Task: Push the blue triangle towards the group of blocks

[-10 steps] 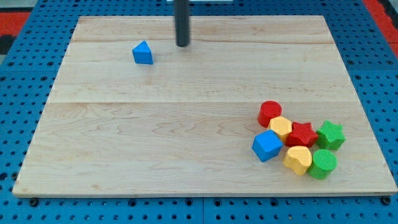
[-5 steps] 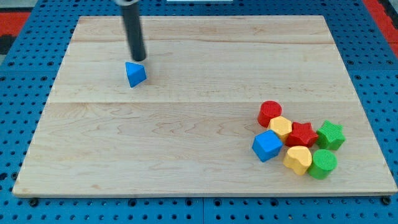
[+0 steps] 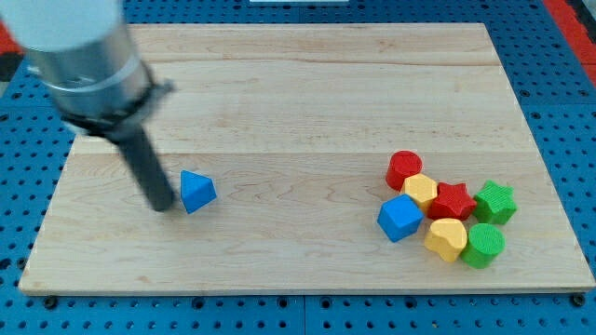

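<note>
The blue triangle (image 3: 196, 192) lies on the wooden board (image 3: 307, 112) at the view's lower left. My tip (image 3: 162, 206) rests on the board just left of the triangle, close to it or touching it. The group of blocks sits at the view's lower right: a red cylinder (image 3: 404, 169), a yellow block (image 3: 421, 191), a red star (image 3: 453, 200), a green star (image 3: 495, 202), a blue cube (image 3: 400, 218), a yellow heart (image 3: 446, 238) and a green cylinder (image 3: 483, 245). The arm's grey body (image 3: 79, 46) fills the view's upper left.
The board lies on a blue pegboard surface (image 3: 559, 112). A red strip (image 3: 570, 13) shows at the view's top right corner.
My tip swept from the view's top centre to the lower left. The blue triangle moved down the board, about 120 px toward the view's bottom, and turned. The group has not moved.
</note>
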